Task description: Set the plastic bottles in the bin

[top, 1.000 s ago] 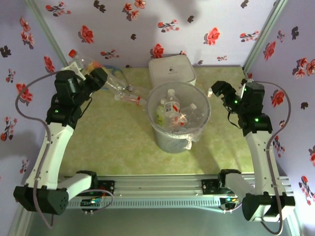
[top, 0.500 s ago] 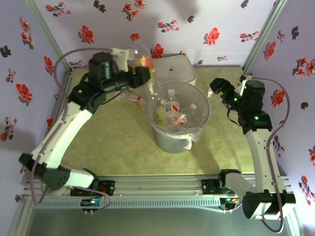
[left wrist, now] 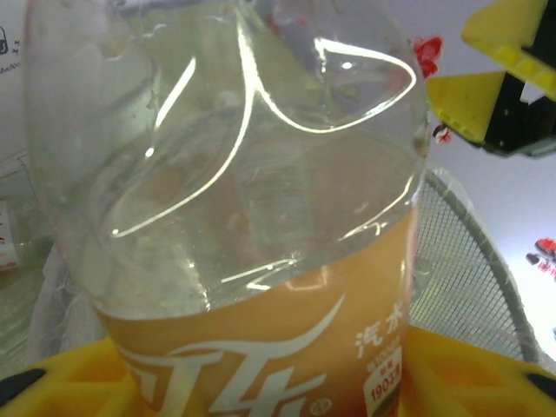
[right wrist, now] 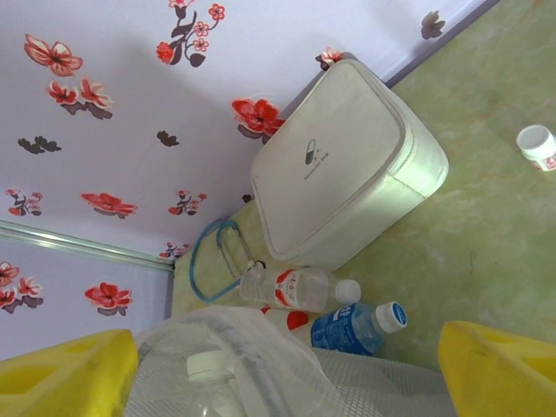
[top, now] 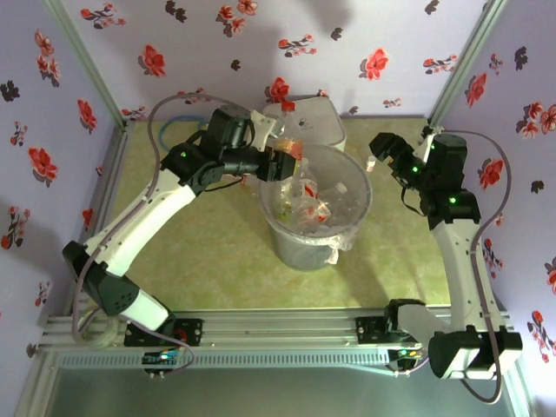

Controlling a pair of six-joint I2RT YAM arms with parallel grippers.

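My left gripper (top: 282, 162) is shut on a clear plastic bottle (top: 293, 149) with an orange label, holding it over the far left rim of the bin (top: 300, 248). In the left wrist view this bottle (left wrist: 252, 217) stands between my yellow fingers (left wrist: 460, 373). The grey bin, lined with a clear bag (right wrist: 261, 365), holds several bottles (top: 306, 187). Behind the bin, a red-and-white labelled bottle (right wrist: 291, 288) and a blue labelled bottle (right wrist: 352, 328) lie on the table. My right gripper (top: 382, 152) hangs open and holds nothing, to the right of the bin.
A white rounded-square box (top: 304, 122) stands just behind the bin, also seen from the right wrist as the box (right wrist: 339, 165). A tiny white bottle stands on the green table, and a blue cable loop (right wrist: 213, 261) lies by the back wall.
My left arm has swung right from the back left corner, carrying the orange-labelled bottle to the bin's rim. The right arm has barely moved.
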